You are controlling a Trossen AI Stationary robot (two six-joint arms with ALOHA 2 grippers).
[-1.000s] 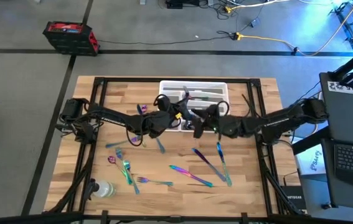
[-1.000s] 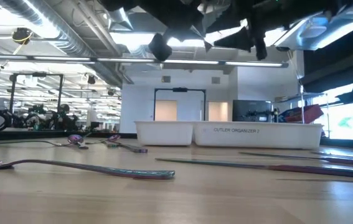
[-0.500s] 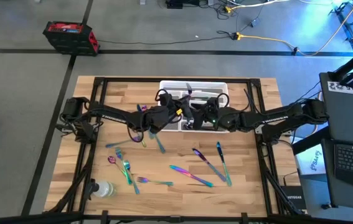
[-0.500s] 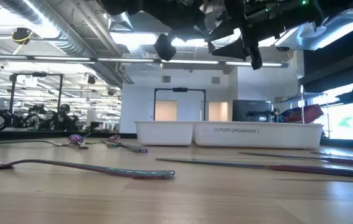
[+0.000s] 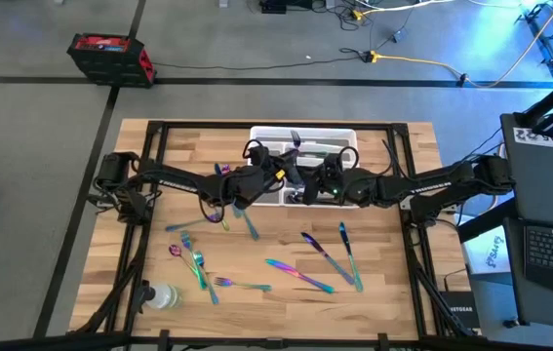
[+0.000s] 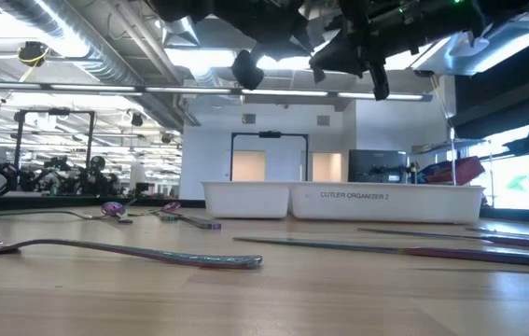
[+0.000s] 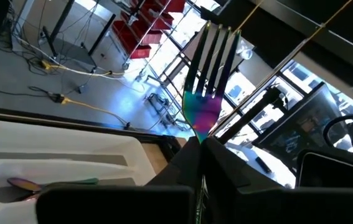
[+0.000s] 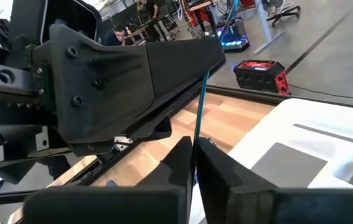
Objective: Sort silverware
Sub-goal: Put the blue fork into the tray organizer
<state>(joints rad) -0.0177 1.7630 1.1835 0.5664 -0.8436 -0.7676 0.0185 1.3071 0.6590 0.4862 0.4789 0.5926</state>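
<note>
Iridescent metal, shading from teal to pink and purple, makes up the slim fork (image 7: 208, 74) that stands up out of the left gripper (image 7: 200, 147); its four flat tines fan away from the dark fingers and its long axis runs straight along them. That gripper is clamped on the fork's neck, above the white plastic cutlery tray (image 5: 344, 137) at the far middle of the butcher-block table (image 5: 393, 253).

The right gripper (image 8: 193, 148) meets it there from the other side, its matte black fingers pinched on a thin teal handle (image 8: 200, 106) that runs lengthwise out from between them toward the left arm's blocky housing; this looks to be the same fork's other end, though I cannot tell for sure.

In the left wrist view a rainbow spoon (image 7: 23, 183) lies flat in a tray compartment.

More silverware is scattered on the wood: two knives (image 5: 347, 255) lying roughly front to back on the right, another knife (image 5: 298, 275) slanted at the middle, and forks (image 5: 240, 285) with spoons (image 5: 175, 250) on the left, near a clear plastic bottle (image 5: 163, 295) on its side at the near-left corner.
</note>
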